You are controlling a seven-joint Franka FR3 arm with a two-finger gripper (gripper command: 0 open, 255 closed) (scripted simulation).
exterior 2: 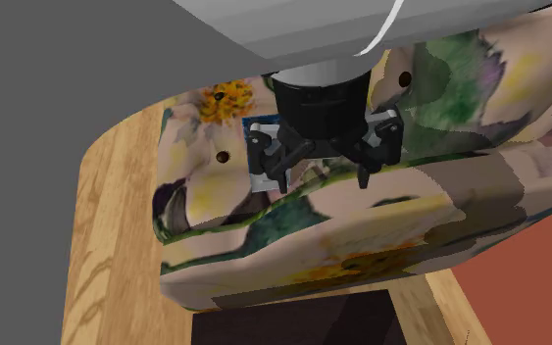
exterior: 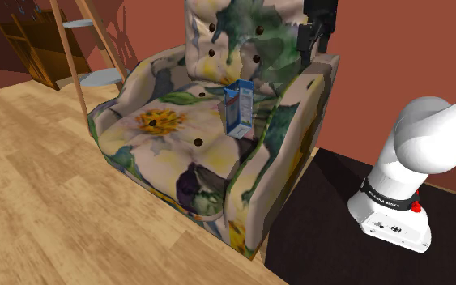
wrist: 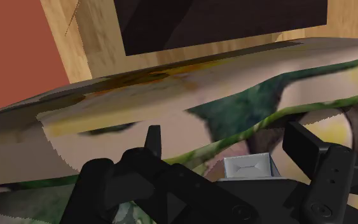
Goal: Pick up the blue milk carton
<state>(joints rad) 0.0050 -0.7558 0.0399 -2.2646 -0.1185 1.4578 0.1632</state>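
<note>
Inspector: Status of the hand (wrist: 227, 141)?
Assessor: Fingers spread, holding nothing. It hangs over the armrest beside the blue milk carton (exterior: 239, 109), not yet lined up for a descent.
Inspector: Carton's position?
Assessor: Upright on the armchair seat (exterior: 161, 152), near the armrest (exterior: 291, 129); clearance there looks tight.

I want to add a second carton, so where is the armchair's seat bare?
Bare: the seat from the blue milk carton across to the armrest at the shoulder view's left, and its front part. Crowded: the carton stands close to the other armrest and the backrest, the open hand above that armrest.
</note>
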